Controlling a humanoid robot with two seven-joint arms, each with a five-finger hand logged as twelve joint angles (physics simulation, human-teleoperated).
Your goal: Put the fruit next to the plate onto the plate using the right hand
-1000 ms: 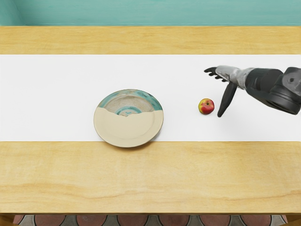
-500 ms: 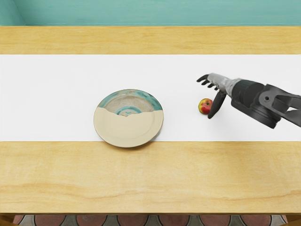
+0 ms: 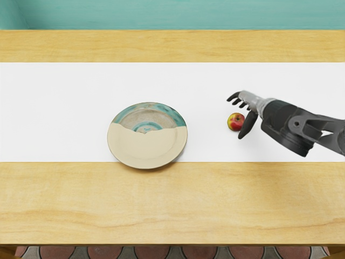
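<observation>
On the white strip (image 3: pixel 64 108) of a table (image 3: pixel 161 205), a red apple (image 3: pixel 234 122) lies right of a teal-and-cream plate (image 3: pixel 145 150), apart from it. The right hand (image 3: pixel 249 106) is just beside the apple, fingers (image 3: pixel 234 97) spread, gripping nothing.

The plate (image 3: pixel 146 155) sits on the runner (image 3: pixel 64 108) across the table (image 3: pixel 161 205), the apple (image 3: pixel 235 122) lies well apart to its right, and the right hand (image 3: pixel 248 107) is just beside the apple's right.

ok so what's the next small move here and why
Probably close the right hand around the apple: its fingers are spread, the thumb sits close beside the fruit, and the apple lies ungrasped on the cloth, apart from the plate.
</observation>
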